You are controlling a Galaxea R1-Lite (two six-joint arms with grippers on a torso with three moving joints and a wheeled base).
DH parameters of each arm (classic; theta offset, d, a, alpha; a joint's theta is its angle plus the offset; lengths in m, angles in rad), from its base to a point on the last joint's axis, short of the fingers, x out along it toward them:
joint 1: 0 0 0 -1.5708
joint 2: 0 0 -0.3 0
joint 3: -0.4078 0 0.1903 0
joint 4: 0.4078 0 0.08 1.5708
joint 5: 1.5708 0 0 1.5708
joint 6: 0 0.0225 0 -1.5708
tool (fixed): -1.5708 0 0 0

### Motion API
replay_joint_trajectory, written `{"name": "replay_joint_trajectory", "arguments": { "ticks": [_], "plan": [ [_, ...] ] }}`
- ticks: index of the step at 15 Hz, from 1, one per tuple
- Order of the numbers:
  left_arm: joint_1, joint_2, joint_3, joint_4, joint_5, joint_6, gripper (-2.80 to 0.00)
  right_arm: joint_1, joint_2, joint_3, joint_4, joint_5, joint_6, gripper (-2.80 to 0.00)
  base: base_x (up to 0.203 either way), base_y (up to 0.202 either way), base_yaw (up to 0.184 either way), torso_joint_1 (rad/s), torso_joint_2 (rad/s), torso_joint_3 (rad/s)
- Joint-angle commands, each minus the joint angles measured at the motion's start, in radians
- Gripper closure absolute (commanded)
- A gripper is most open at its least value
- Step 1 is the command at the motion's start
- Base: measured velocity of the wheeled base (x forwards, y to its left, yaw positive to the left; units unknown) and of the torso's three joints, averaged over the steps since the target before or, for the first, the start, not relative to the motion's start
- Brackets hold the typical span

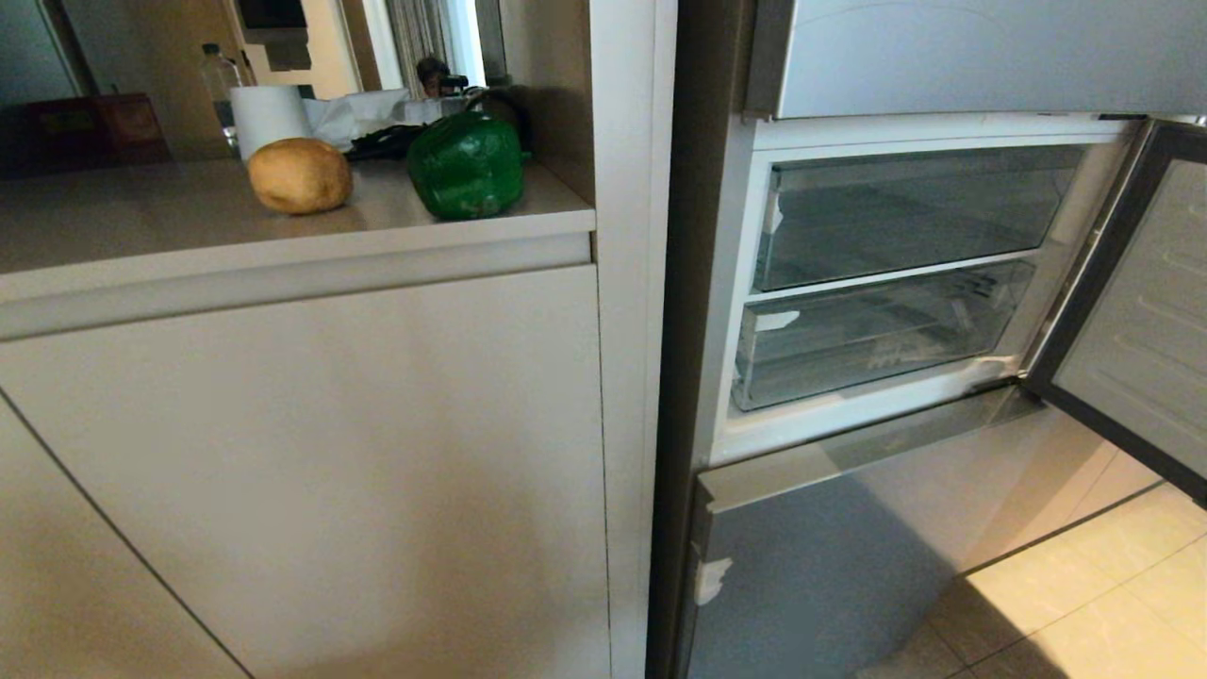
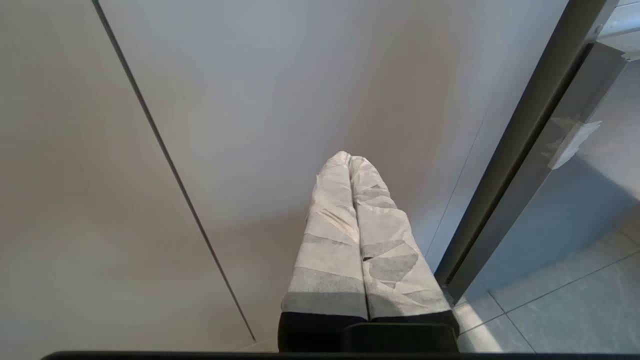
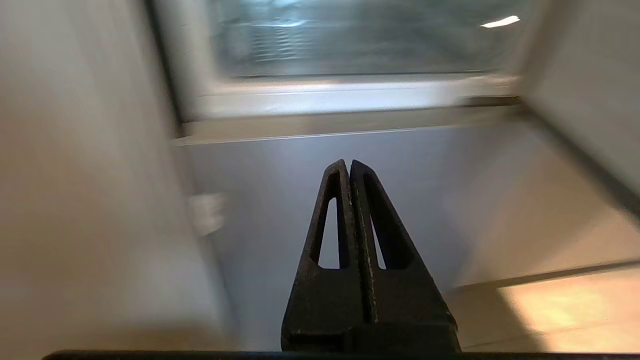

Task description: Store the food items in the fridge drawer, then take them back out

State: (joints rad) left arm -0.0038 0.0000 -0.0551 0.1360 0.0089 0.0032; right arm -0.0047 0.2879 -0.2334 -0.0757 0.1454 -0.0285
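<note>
A green bell pepper (image 1: pixel 467 165) and a tan-brown rounded lump (image 1: pixel 297 175) sit side by side on the counter (image 1: pixel 189 236) left of the fridge. The fridge drawer's blue-grey front (image 1: pixel 849 566) is closed, with a white tape scrap (image 1: pixel 712 577) at its left edge. My right gripper (image 3: pixel 348 162) is shut and empty. It points at that blue-grey front (image 3: pixel 280 190), just below its top edge. My left gripper (image 2: pixel 350 157), wrapped in white tape, is shut and empty and faces the cabinet front (image 2: pixel 280 90). Neither arm shows in the head view.
Above the drawer a fridge compartment stands open, its door (image 1: pixel 1132 321) swung out to the right, with two clear bins (image 1: pixel 877 330) inside. A paper roll (image 1: pixel 267 115) and a bottle (image 1: pixel 219 80) stand behind the food. Tiled floor (image 1: pixel 1084 604) lies at the lower right.
</note>
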Motion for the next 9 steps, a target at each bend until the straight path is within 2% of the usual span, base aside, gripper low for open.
{"name": "replay_joint_trajectory", "arguments": {
  "ticks": [1, 4, 7, 9],
  "plan": [
    [-0.001, 0.0, 0.0, 0.001, 0.0, 0.0, 0.0, 0.001, 0.348, -0.065, -0.048, 0.078, 0.01, 0.0, 0.0, 0.0, 0.0, 0.0, 0.0, 0.0],
    [0.001, 0.0, 0.0, 0.001, 0.0, 0.0, 0.0, 0.005, 0.749, -0.108, -0.314, 0.185, 0.036, 0.0, 0.0, 0.0, 0.0, 0.0, 0.0, 0.0],
    [0.001, 0.0, 0.0, 0.001, 0.0, 0.0, 0.0, 0.038, 1.08, -0.141, -0.657, 0.24, 0.046, 0.0, 0.0, 0.0, 0.0, 0.0, 0.0, 0.0],
    [0.001, 0.0, 0.0, 0.001, 0.0, 0.0, 0.0, 0.083, 1.232, -0.164, -0.859, 0.261, 0.047, 0.0, 0.0, 0.0, 0.0, 0.0, 0.0, 0.0]
  ]
}}
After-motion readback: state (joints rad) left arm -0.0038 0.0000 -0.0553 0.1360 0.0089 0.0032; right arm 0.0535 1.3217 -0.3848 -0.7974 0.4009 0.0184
